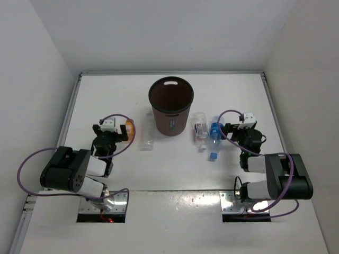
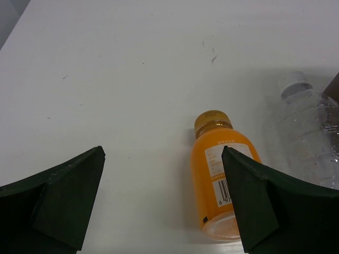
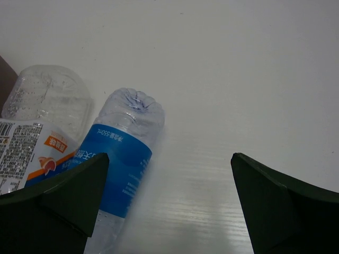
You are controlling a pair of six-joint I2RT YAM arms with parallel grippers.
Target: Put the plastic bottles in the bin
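Note:
The dark brown bin (image 1: 170, 106) stands upright at the table's middle back. The short orange bottle (image 1: 128, 130) and the slim clear bottle (image 1: 147, 135) lie to its left. The clear labelled bottle (image 1: 199, 130) and the blue-tinted bottle (image 1: 213, 141) lie to its right. My left gripper (image 1: 119, 133) is open and low beside the orange bottle (image 2: 216, 174), whose lower side is behind the right finger (image 2: 265, 206). My right gripper (image 1: 226, 130) is open and empty just right of the blue-tinted bottle (image 3: 119, 169). The labelled bottle (image 3: 37, 132) lies beyond it.
The slim clear bottle (image 2: 310, 132) lies right of the orange one in the left wrist view, with a sliver of the bin (image 2: 334, 87) behind it. White walls close in the table on three sides. The arm bases (image 1: 175, 203) sit at the near edge.

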